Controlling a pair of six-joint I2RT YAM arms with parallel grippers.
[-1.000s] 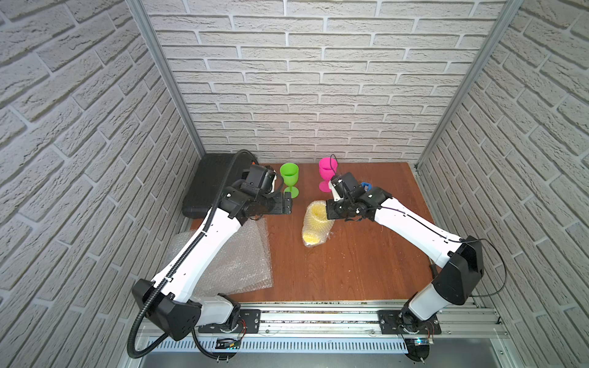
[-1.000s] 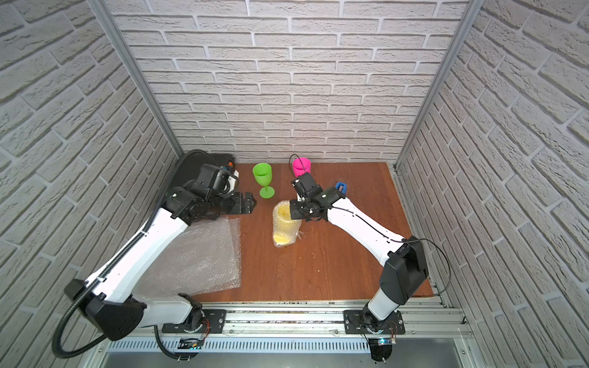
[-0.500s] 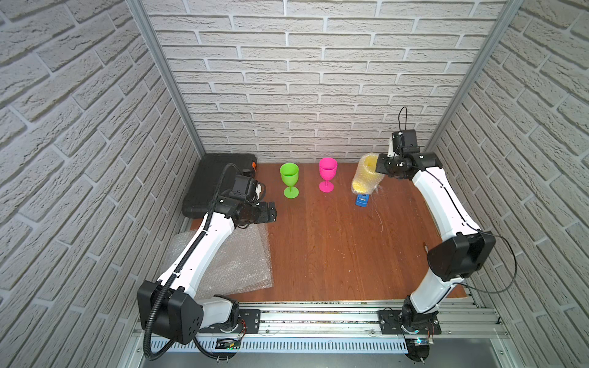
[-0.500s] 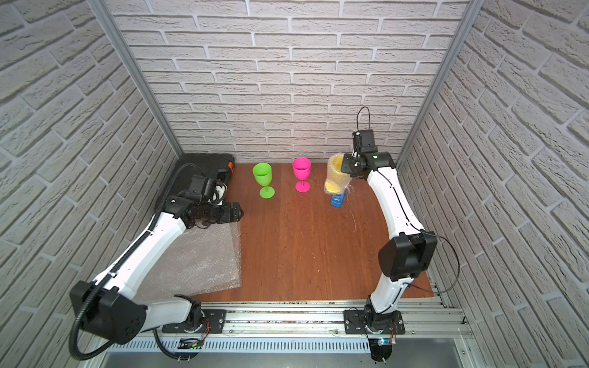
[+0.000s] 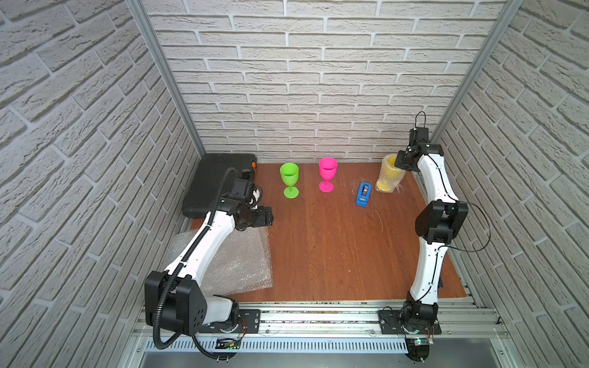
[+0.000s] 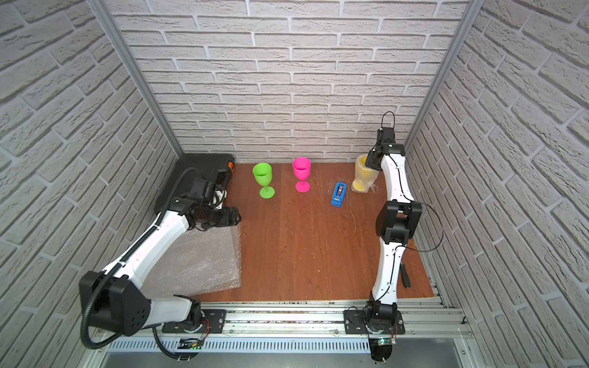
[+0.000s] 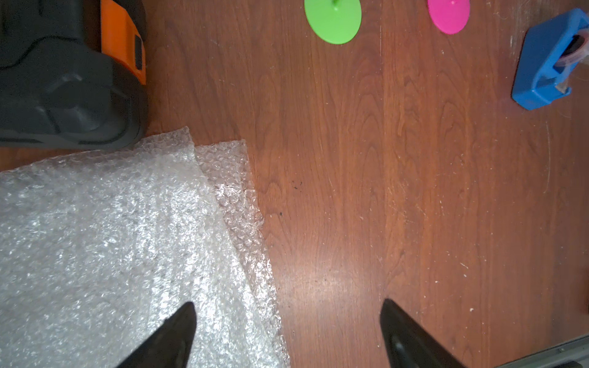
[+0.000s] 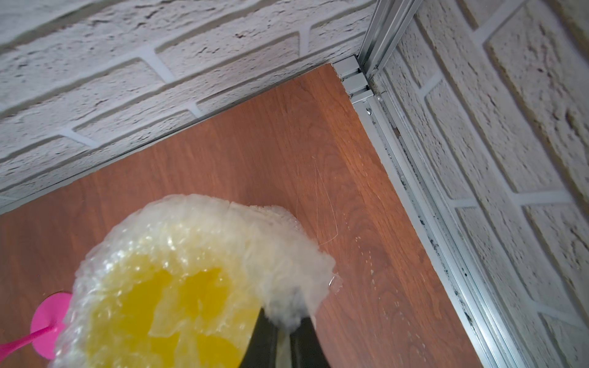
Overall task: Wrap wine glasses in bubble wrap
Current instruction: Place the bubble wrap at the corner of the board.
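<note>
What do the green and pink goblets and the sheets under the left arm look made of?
The green goblet and pink goblet: likely moulded plastic, opaque, smooth, with a faint sheen and one even neon colour. The bubble wrap: clear thin plastic film, crinkled, covered in small glinting air cells.

white brick walls enclose a small booth on three sides, with grey metal posts in the back corners. a reddish-brown wooden tabletop, lightly scratched, fills the base. a silver metal rail runs along its near edge. bright, even light.
</note>
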